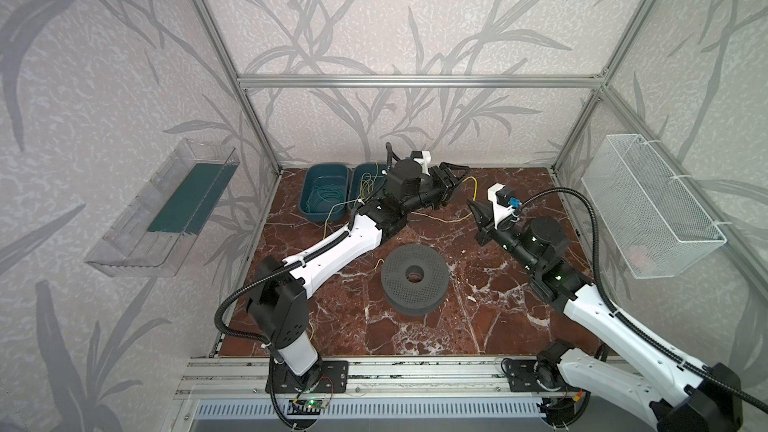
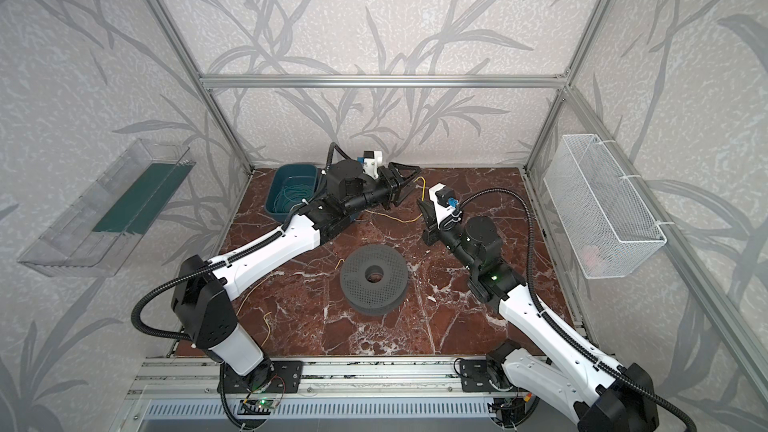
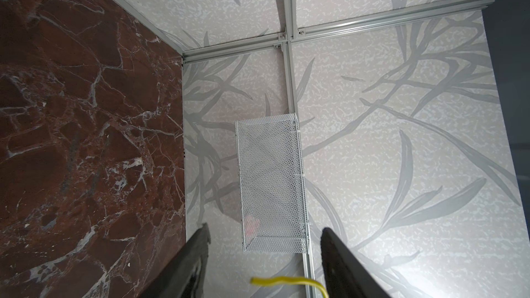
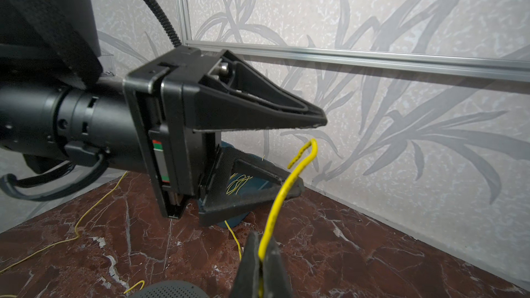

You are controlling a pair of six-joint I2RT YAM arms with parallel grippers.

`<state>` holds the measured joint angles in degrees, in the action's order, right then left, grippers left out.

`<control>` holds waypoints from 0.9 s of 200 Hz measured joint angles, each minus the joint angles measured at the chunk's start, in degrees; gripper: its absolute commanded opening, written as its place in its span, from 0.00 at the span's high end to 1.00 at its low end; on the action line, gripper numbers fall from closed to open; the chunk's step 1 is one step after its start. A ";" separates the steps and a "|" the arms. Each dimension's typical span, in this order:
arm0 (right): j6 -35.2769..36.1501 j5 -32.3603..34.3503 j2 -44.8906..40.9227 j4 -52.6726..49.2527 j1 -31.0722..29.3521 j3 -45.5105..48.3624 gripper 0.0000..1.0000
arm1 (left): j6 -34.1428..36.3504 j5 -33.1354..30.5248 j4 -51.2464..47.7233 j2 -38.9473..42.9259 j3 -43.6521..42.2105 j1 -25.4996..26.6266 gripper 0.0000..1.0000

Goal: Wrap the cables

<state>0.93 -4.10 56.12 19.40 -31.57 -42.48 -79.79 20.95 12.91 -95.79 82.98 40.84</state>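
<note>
**A:** Two grippers and one cable (image 4: pixel 284 193) between them. Which step is this?

**B:** A hand-over, I'd judge. The right gripper (image 4: pixel 259 256) is pinched tight on the cable and stands it up off the table, beyond the spool (image 1: pixel 414 276) toward the back wall.

**A:** And the left gripper (image 3: pixel 264 227)?

**B:** Its jaws are apart. The cable's free end pokes in between its fingers (image 3: pixel 198 253) and seems to touch neither. Nothing is clamped there.

**A:** So what comes next?

**B:** Probably the left closes on that end. The strand is far thinner than a finger and hooked at the tip. It should sit well between the pads first, or it may slip out. Then the cable has to reach the spool. I see no turns on it, so winding looks not yet begun.

**A:** Count things for me.

**B:** One spool. Two bins (image 1: pixel 328 171) sit behind the spool to its left. One holds teal wires (image 1: pixel 326 201), the other a tangle of yellow cables. One mesh basket (image 1: pixel 648 201) hangs on the wall right of the spool. One clear tray (image 1: pixel 137 234) hangs on the wall to its left. As for yellow strands, one is gripped and a few more trail over the table around the spool. The exact number I cannot tell.
</note>
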 measured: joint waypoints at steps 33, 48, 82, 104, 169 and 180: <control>-0.44 0.00 1.73 0.44 0.00 0.22 1.00 | -0.44 0.22 0.48 0.00 0.15 0.39 0.44; -0.79 -0.44 2.08 0.83 -0.09 0.39 1.00 | -0.76 0.20 0.57 0.00 0.31 0.42 0.55; -1.20 -0.63 1.14 1.84 -0.74 1.81 1.00 | -0.04 0.39 0.68 0.00 0.35 0.26 0.80; -1.31 -0.63 0.44 1.64 -0.79 2.89 1.00 | 0.31 0.68 0.98 0.00 0.50 0.09 0.91; -1.53 -0.24 0.61 1.03 -0.79 3.96 1.00 | 7.19 3.61 -2.75 0.00 4.02 -1.31 1.00; -1.55 -0.24 0.94 1.29 -0.79 3.96 1.00 | 9.38 4.79 -4.85 0.00 5.22 -2.03 1.00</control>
<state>-0.62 -4.34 57.06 20.69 -32.36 -38.52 -70.41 25.74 8.05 -95.79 88.20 38.81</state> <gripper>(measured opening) 0.049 0.048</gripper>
